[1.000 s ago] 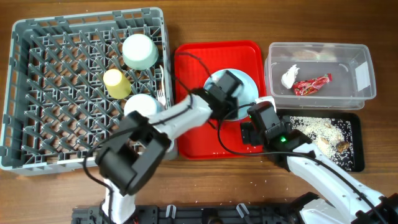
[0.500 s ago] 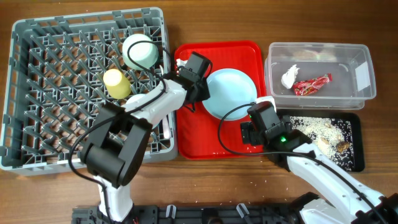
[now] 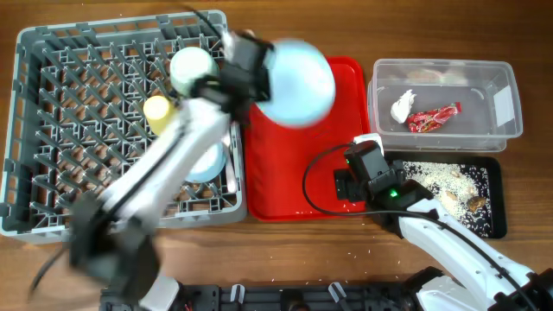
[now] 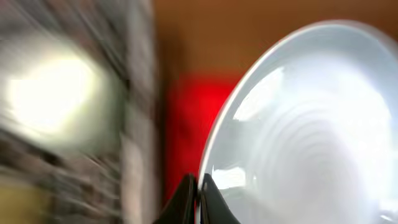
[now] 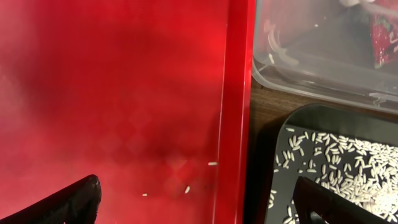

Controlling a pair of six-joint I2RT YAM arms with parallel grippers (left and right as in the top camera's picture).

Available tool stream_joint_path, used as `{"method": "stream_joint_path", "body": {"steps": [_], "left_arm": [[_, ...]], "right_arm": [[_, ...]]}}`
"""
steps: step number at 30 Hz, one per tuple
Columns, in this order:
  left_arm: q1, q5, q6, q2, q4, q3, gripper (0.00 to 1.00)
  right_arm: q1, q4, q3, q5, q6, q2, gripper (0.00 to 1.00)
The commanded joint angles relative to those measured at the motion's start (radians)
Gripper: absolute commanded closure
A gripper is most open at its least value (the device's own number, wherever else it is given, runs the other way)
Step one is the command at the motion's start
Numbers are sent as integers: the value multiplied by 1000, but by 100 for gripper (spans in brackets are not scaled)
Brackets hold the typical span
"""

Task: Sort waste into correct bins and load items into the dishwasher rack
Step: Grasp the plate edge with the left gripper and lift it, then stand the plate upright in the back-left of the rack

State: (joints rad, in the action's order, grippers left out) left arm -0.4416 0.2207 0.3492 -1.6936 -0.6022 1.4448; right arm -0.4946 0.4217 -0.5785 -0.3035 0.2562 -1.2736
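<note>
The dishwasher rack (image 3: 52, 130) fills the left of the surface. Its upright pegs are there to keep crockery apart, and it already carries two bowls, a mint-green one far (image 3: 192, 67) and a light-blue one nearer (image 3: 207, 164), with the yellow cup (image 3: 157, 108) between them.

The red tray (image 3: 285, 194) lies just right of it as a staging spot. It is bare apart from a few stray grains (image 5: 186, 188).

To the right, the clear tub (image 3: 488, 134) holds the dry rubbish, the red wrapper (image 3: 432, 117) and the white tissue (image 3: 403, 105). The black tray (image 3: 494, 194) nearer the robot takes the rice-like scraps (image 3: 436, 177), so wet and dry waste stay separate.

The light-blue plate (image 3: 298, 82) hangs above the tray's far-left part, close to the rack's right wall. The left end effector (image 4: 199, 186) is pinched narrow on its rim, an edge grip that would probably let the plate drop on edge between pegs. Plate and arm are smeared in the overhead view, so the tilt cannot be told.

The right end effector (image 5: 199, 196) is spread wide and holds nothing. It hovers over the red tray's right rim beside the black tray, seemingly parked out of the way.

A white label (image 3: 501, 102) on the tub's right end is too small to read, as is the wrapper's print.
</note>
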Motion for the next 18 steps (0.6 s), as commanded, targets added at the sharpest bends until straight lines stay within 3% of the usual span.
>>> {"method": "stream_joint_path", "body": {"steps": [1, 5, 8, 15, 18], "left_arm": [[135, 186, -332, 321, 10, 48, 96], [366, 324, -556, 445, -26, 48, 96], [488, 382, -598, 380, -69, 47, 96], [499, 581, -716, 159, -15, 47, 96], [491, 626, -843, 55, 86, 47, 96]], "right_arm": [[-1, -3, -9, -1, 6, 0, 0], [0, -2, -9, -1, 6, 0, 0], [0, -3, -9, -1, 6, 0, 0], [0, -3, -9, -1, 6, 0, 0], [-1, -3, -9, -1, 6, 0, 0]]}}
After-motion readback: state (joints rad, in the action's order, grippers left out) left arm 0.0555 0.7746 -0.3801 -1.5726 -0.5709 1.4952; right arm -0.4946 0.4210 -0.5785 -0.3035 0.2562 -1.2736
